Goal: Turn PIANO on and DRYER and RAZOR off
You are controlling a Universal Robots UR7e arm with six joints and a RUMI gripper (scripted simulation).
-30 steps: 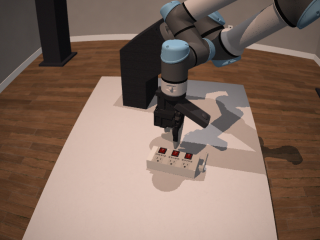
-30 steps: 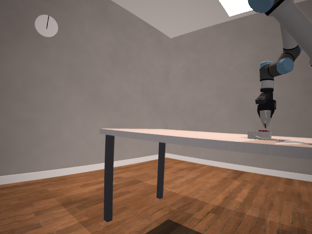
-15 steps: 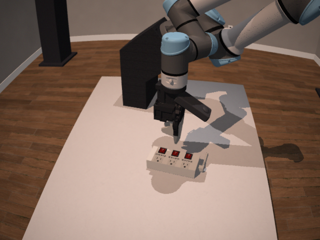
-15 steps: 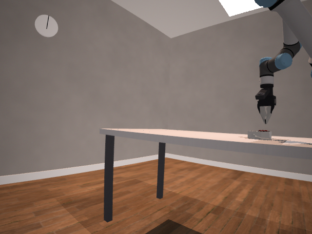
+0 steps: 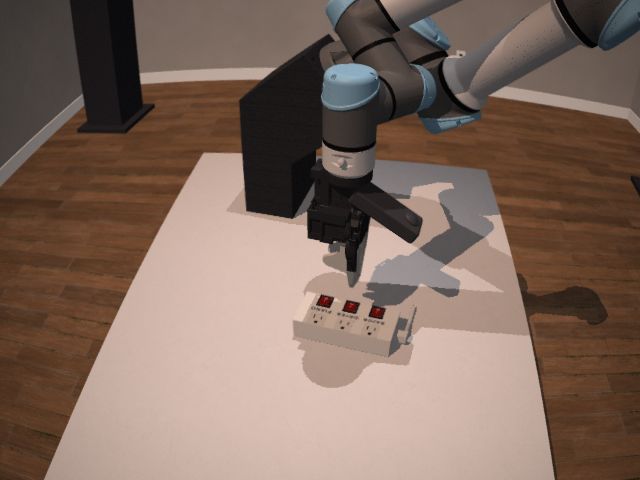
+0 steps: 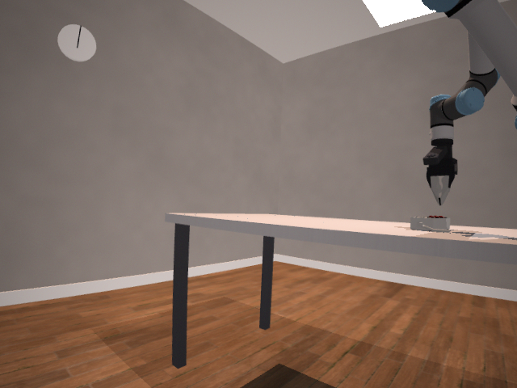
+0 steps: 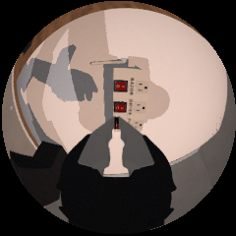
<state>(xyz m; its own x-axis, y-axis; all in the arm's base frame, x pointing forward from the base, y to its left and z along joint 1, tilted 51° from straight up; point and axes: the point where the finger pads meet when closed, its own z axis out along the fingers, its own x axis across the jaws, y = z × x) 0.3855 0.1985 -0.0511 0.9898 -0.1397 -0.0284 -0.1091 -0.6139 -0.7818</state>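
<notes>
Gripper (image 5: 353,276) clenched on nothing, its jaws pressed together into one point that hangs above the strip (image 5: 351,322) with air between, as the exterior view shows. In the top view the point sits just over the strip's far long edge, near the middle of three red switches: left switch (image 5: 324,300), middle switch (image 5: 351,306), right switch (image 5: 376,312). The wrist view puts the tip almost in line with the row, two switches ahead of it and a third partly hidden by the fingers.

The strip lies face up on the table (image 5: 155,361), around the centre and a little toward the right edge. Its long axis runs roughly left to right, slanted slightly, so any move to another switch is a sideways step along that axis, then a press down.

Labels under the switches appear upside down in the top view and are too small to read surely; which switch is PIANO I cannot tell.
</notes>
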